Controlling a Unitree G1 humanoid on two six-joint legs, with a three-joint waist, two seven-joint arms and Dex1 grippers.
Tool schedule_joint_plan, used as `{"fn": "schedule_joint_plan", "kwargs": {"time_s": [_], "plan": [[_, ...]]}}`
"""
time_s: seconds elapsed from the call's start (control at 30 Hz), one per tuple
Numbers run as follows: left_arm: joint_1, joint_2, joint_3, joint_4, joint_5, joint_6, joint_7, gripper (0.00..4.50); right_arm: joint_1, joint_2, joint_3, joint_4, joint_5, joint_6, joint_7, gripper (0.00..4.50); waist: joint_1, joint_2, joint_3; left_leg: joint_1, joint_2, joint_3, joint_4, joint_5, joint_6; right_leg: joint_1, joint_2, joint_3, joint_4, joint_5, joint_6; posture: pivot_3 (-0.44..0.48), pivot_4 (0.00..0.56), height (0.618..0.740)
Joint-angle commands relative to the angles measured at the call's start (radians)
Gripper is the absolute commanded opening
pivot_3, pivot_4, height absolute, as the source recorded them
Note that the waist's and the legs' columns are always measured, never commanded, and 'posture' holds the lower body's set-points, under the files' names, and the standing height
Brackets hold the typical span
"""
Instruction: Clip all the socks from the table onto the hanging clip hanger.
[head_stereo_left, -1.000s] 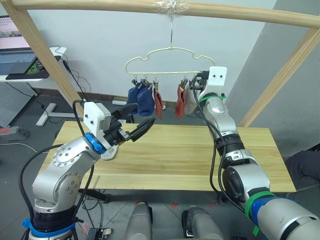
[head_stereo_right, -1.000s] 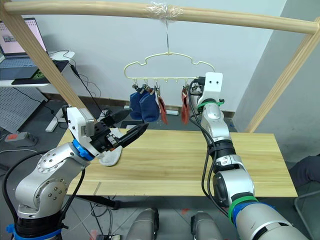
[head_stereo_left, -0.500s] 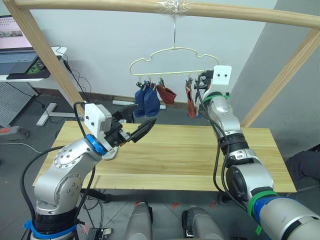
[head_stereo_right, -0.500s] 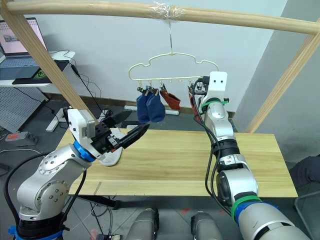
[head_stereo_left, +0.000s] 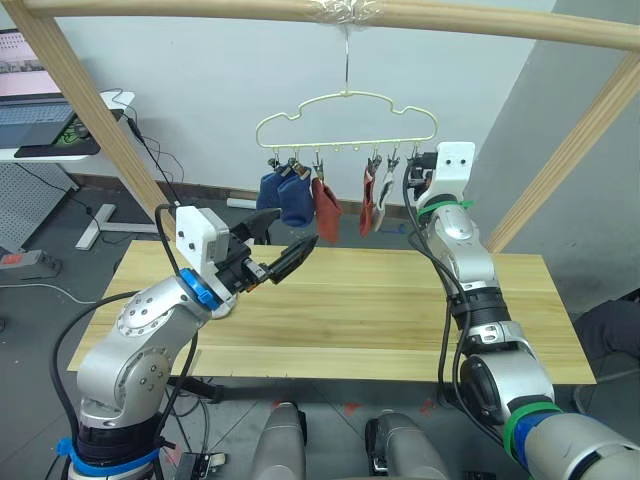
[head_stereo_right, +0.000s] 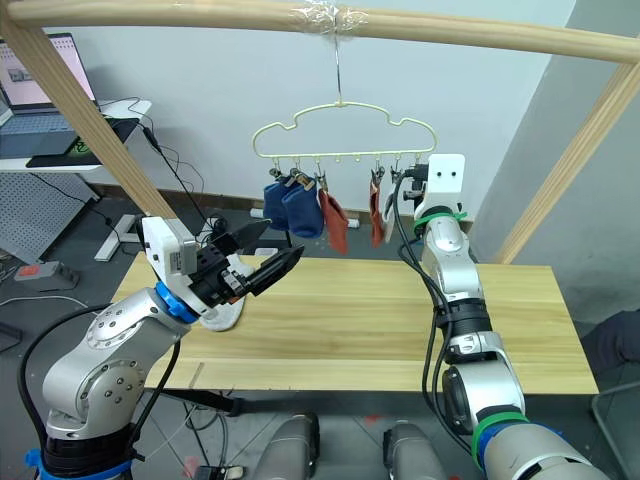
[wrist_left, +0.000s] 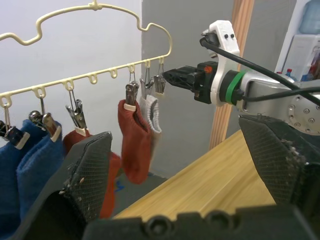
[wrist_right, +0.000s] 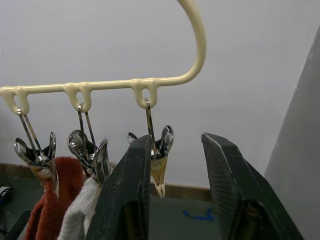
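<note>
The pale-yellow clip hanger (head_stereo_left: 345, 112) hangs from the wooden pole. Clipped along its bar are two blue socks (head_stereo_left: 282, 196), two rust red socks (head_stereo_left: 325, 210), and one light grey sock (head_stereo_left: 386, 192). The clip (wrist_right: 159, 159) at the right end is bare. My right gripper (head_stereo_left: 413, 178) is open and empty just right of that clip, which shows beyond its fingers (wrist_right: 131, 185) in the right wrist view. My left gripper (head_stereo_left: 290, 232) is open and empty above the table (head_stereo_left: 400, 320), pointing at the hanger. Another light grey sock (head_stereo_right: 225, 312) lies on the table under my left arm.
A thick wooden pole frame (head_stereo_left: 200, 10) spans the top, with slanted legs at the left (head_stereo_left: 80, 90) and right (head_stereo_left: 570, 140). A desk with a laptop (head_stereo_left: 30, 95) stands at the back left. Cables lie on the floor in front of the table.
My right gripper has drawn back to the right, away from the grey sock. The hanger swung with its socks flying, and now hangs level again. My left arm has barely moved.
</note>
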Motion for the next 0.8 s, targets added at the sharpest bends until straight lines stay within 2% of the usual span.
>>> {"fn": "schedule_joint_plan", "kwargs": {"time_s": [0.03, 0.17, 0.37, 0.8], "plan": [[-0.029, -0.009, -0.014, -0.013, -0.015, -0.002, 0.000, 4.50, 0.033, 0.002, 0.020, -0.127, -0.014, 0.042, 0.001, 1.60, -0.001, 0.003, 0.007, 0.000, 0.000, 0.000, 0.000, 0.000, 0.000, 0.000, 0.000, 0.000, 0.000, 0.000, 0.000, 0.132, 0.278, 0.740], [-0.035, -0.002, -0.026, -0.014, -0.019, 0.007, -0.009, 4.50, 0.076, 0.014, 0.042, -0.217, -0.022, 0.078, -0.002, 1.60, -0.001, 0.005, 0.031, 0.000, 0.000, 0.000, 0.000, 0.000, 0.000, 0.000, 0.000, 0.000, 0.000, -0.001, 0.000, 0.124, 0.312, 0.740], [-0.015, 0.005, -0.017, -0.037, -0.039, 0.030, -0.004, 4.50, 0.128, 0.045, 0.056, -0.285, -0.026, 0.112, -0.008, 1.60, -0.003, 0.005, 0.055, 0.000, 0.000, 0.000, -0.003, 0.000, 0.000, -0.001, 0.000, 0.000, -0.001, -0.001, 0.001, 0.135, 0.328, 0.740], [-0.003, 0.034, 0.003, -0.066, -0.071, 0.055, 0.010, 4.50, 0.042, 0.056, 0.034, -0.161, -0.033, 0.047, -0.037, 1.60, -0.001, 0.005, 0.072, -0.001, 0.000, 0.000, -0.009, 0.000, 0.000, -0.002, 0.000, 0.000, -0.008, -0.002, 0.002, 0.158, 0.316, 0.740]]}}
